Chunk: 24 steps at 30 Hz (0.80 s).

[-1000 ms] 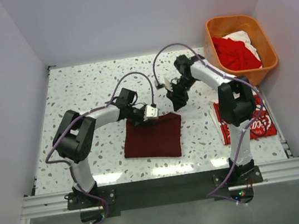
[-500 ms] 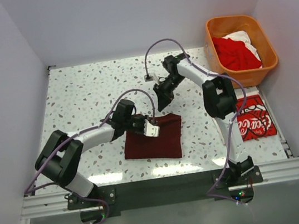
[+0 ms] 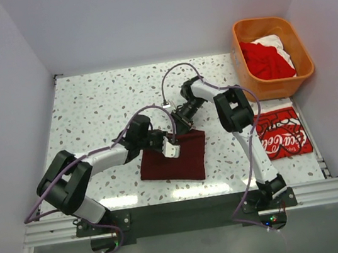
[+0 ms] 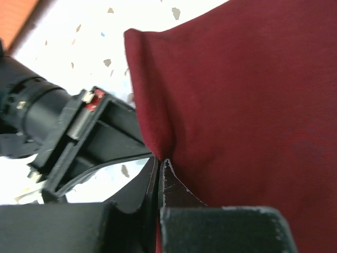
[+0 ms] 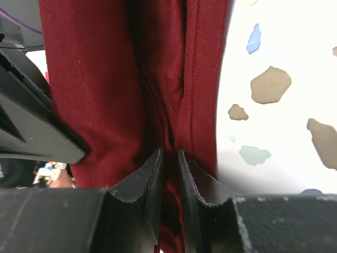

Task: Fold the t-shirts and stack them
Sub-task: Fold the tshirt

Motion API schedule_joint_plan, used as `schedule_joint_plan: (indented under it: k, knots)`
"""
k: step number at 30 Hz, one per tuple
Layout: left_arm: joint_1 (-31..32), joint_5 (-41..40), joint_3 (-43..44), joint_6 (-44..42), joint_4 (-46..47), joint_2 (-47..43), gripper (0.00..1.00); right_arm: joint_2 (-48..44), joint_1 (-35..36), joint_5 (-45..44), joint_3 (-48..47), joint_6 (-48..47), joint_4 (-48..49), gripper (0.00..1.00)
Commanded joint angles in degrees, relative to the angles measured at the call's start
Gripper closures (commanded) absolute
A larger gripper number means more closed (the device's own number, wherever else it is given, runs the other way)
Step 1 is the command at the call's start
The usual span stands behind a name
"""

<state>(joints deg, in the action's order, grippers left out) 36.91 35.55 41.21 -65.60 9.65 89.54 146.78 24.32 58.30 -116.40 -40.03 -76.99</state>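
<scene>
A dark maroon t-shirt (image 3: 177, 162) lies folded on the table's near middle. My left gripper (image 3: 171, 148) is at the middle of its far edge, shut on a pinch of the maroon cloth (image 4: 253, 105) in the left wrist view (image 4: 159, 161). My right gripper (image 3: 178, 125) reaches the same far edge from behind. In the right wrist view (image 5: 169, 154) its jaws are closed on a fold of maroon cloth (image 5: 105, 79) beside the hem. A folded red Coca-Cola shirt (image 3: 282, 135) lies at the right. Red (image 3: 264, 58) and white (image 3: 274, 41) shirts lie in the basket.
An orange plastic basket (image 3: 240, 30) stands at the back right corner. White walls close the table on the left, back and right. The right gripper's black body (image 4: 79, 137) shows close beside the left fingers. Both arms' cables arc over the middle of the table.
My right gripper has moved left and down onto the maroon shirt's far edge and closed on it, uncovering the Coca-Cola shirt. My left gripper has shifted slightly nearer, still holding the cloth.
</scene>
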Motion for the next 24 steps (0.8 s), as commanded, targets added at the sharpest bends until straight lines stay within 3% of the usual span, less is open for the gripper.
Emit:
schedule_joint_plan:
  k: [1,24]
  knots:
    - [0.36,-0.48,-1.04,-1.19,7.30,-2.26,1.00,1.57,0.21,-1.44,-0.93,-1.89,-0.88,0.76]
    - [0.10,-4.52,0.98,-0.93,21.11,3.18,1.00,7.55,0.12,-1.26,-6.30,-6.28,-8.35,0.76]
